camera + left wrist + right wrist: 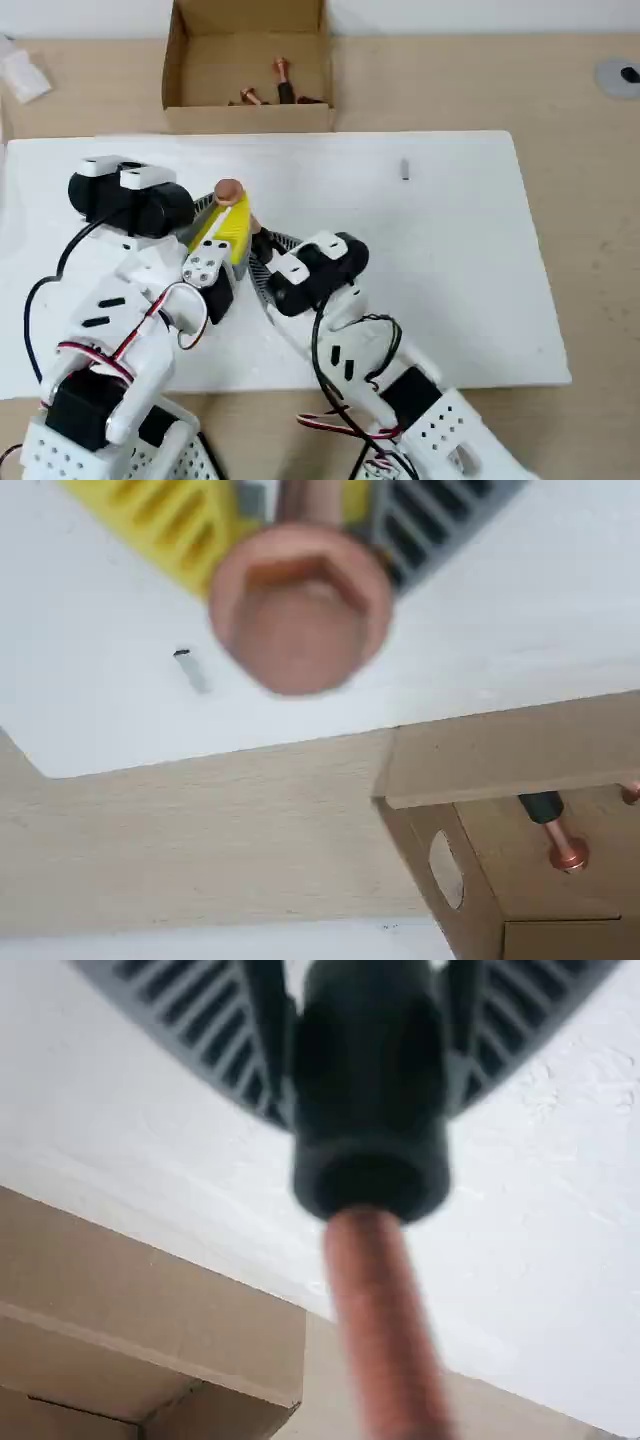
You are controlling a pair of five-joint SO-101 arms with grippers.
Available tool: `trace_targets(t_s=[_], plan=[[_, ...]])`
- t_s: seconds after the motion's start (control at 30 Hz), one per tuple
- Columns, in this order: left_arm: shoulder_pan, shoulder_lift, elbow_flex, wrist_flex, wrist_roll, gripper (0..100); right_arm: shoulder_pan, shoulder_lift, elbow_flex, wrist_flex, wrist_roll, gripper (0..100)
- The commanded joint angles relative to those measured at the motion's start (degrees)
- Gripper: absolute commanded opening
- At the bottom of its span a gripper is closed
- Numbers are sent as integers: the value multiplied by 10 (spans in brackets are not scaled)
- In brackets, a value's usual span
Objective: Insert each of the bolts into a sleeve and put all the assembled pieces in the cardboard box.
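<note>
Copper-coloured, the bolt (229,191) points its head toward the cardboard box (250,118) and is pinched by the left jaws, yellow and grey, above the white sheet (450,280) on the desk (590,200). The right jaws clamp a black sleeve (370,1110), with the bolt's shaft entering its end. Assembled pieces (283,80) lie inside the box, just beyond the sheet's far edge.

Both my arms lean in toward each other, tips nearly meeting. Left gripper (233,208) is clamped on the bolt (300,610), right gripper (262,247) on the sleeve (370,1110).
</note>
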Motion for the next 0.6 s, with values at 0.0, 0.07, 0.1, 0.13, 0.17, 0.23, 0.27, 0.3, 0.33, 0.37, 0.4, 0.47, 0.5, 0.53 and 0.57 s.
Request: trace_targets(t_s=[0.0, 0.07, 0.1, 0.13, 0.17, 0.23, 0.27, 0.3, 0.33, 0.37, 0.4, 0.47, 0.5, 0.53, 0.57], plan=[[10, 5, -39, 3, 0, 5, -5, -11, -4, -18, -4, 9], [9, 5, -47, 3, -1, 5, -5, -11, -4, -18, -4, 9], [8, 5, -50, 3, -1, 5, -5, -11, -4, -18, -4, 9], [7, 5, -53, 3, -1, 5, -5, -11, -4, -18, -4, 9], [7, 5, -53, 4, -1, 5, -5, -11, -4, -18, -4, 9], [9, 5, -53, 6, -1, 5, -5, -11, -4, -18, -4, 9], [10, 5, -54, 13, -1, 5, -5, -11, -4, -18, -4, 9], [10, 5, -58, 19, -1, 5, -5, -11, -4, -18, -4, 9], [10, 5, -61, 25, -1, 5, -5, -11, -4, -18, -4, 9], [10, 5, -66, 32, -1, 5, -5, -11, -4, -18, -4, 9], [10, 5, -69, 34, -1, 5, -5, -11, -4, -18, -4, 9], [10, 5, -76, 39, -1, 5, -5, -11, -4, -18, -4, 9], [10, 5, -81, 40, -1, 5, -5, -11, -4, -18, -4, 9], [10, 5, -84, 40, -1, 5, -5, -11, -4, -18, -4, 9], [11, 5, -84, 39, 0, 5, -5, -11, -4, -18, -4, 9]])
